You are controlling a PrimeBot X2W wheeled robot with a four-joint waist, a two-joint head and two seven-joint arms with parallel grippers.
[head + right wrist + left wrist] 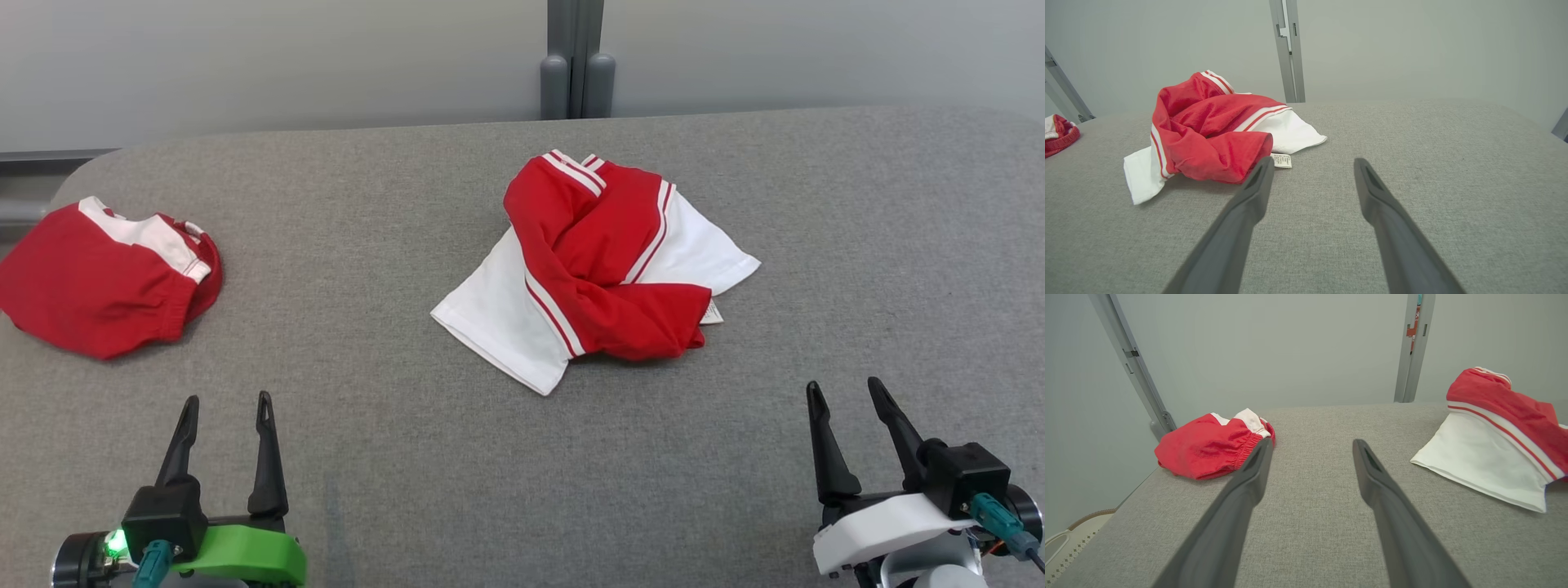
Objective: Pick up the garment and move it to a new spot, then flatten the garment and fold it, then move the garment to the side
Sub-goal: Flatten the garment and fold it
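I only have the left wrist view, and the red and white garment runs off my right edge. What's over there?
Observer: The garment ends in a second white panel, lying flat on the table.
Operator: And my other arm?
Observer: The right end effector is open, over the near side of the table, apart from the garment.
Operator: Anything loose?
Observer: A white care label sticks out from under the red fold on that side.
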